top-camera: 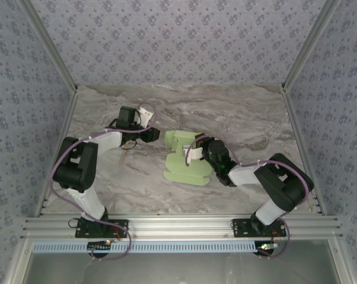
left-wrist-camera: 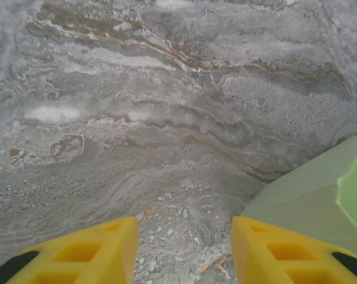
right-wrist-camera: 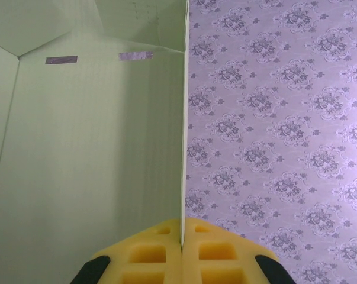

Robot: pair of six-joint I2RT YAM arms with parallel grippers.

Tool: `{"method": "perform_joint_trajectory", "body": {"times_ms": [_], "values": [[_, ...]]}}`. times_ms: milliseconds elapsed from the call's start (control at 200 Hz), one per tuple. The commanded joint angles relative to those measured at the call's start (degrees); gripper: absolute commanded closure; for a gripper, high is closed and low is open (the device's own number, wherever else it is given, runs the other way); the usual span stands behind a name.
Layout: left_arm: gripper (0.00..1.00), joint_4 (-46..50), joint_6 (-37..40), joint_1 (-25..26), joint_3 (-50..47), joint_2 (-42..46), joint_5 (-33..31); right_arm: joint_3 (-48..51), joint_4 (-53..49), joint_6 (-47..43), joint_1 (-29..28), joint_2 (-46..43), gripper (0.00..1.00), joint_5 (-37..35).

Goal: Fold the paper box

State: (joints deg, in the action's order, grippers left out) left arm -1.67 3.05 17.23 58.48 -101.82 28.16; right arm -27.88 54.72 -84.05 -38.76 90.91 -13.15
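Note:
The paper box [top-camera: 187, 167] is pale green card in the middle of the marble table, partly flat with one panel raised. My right gripper [top-camera: 193, 152] is shut on that raised panel. In the right wrist view the thin card edge [right-wrist-camera: 183, 148] runs straight into the closed yellow fingers [right-wrist-camera: 160, 254], with the box's inner face [right-wrist-camera: 89, 154] to the left. My left gripper [top-camera: 159, 135] hovers just left of the box's far corner, apart from it. In the left wrist view it [left-wrist-camera: 184, 248] stands open over bare marble, and the paper box [left-wrist-camera: 311, 201] lies beside the right finger [left-wrist-camera: 279, 251].
Patterned blue walls [top-camera: 166, 35] close in the table on three sides. An aluminium rail [top-camera: 178, 228] runs along the near edge by the arm bases. Bare marble [top-camera: 237, 112] lies behind and left of the box.

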Motion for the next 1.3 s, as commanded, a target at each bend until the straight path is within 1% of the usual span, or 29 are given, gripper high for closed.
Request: {"method": "perform_joint_trajectory", "body": {"times_ms": [0, 65, 160, 310, 390, 665, 974, 1294], "values": [[0.55, 3.56, 2.45, 0.06, 2.92, -2.57, 3.07, 0.45, 1.18, 0.03, 0.16, -0.7, 1.0, -0.89], [0.55, 4.09, 3.63, 0.43, 3.58, -3.5, 4.77, 0.2, 1.1, 0.11, 0.18, -0.56, 1.0, -1.0], [0.54, 4.74, 4.95, 0.54, 4.47, -4.54, 10.36, -0.11, 0.92, 0.12, 0.17, -0.47, 1.0, -1.18], [0.54, 5.04, 7.28, 1.76, 4.43, -4.66, 14.44, -0.4, 0.48, 0.29, 0.26, -0.81, 1.0, -1.41], [0.54, 5.32, 7.94, 2.66, 4.8, -5.03, 14.13, -0.51, 0.5, 0.38, 0.36, -0.81, 1.0, -1.53], [0.54, 5.97, 9.42, 4.01, 5.76, -5.55, 16.49, -0.64, 0.12, 0.64, 0.35, -0.7, 1.0, -1.54], [0.54, 2.84, 8.11, 4.47, 4.74, -5.32, 18.54, -0.95, -1.18, 1.52, 0.34, -1.04, 1.0, -1.53], [0.53, 4.39, 9.41, 4.56, 3.97, -4.42, 19.31, -1.37, -2.1, 1.84, 0.44, -0.92, 1.0, -1.68]]}}
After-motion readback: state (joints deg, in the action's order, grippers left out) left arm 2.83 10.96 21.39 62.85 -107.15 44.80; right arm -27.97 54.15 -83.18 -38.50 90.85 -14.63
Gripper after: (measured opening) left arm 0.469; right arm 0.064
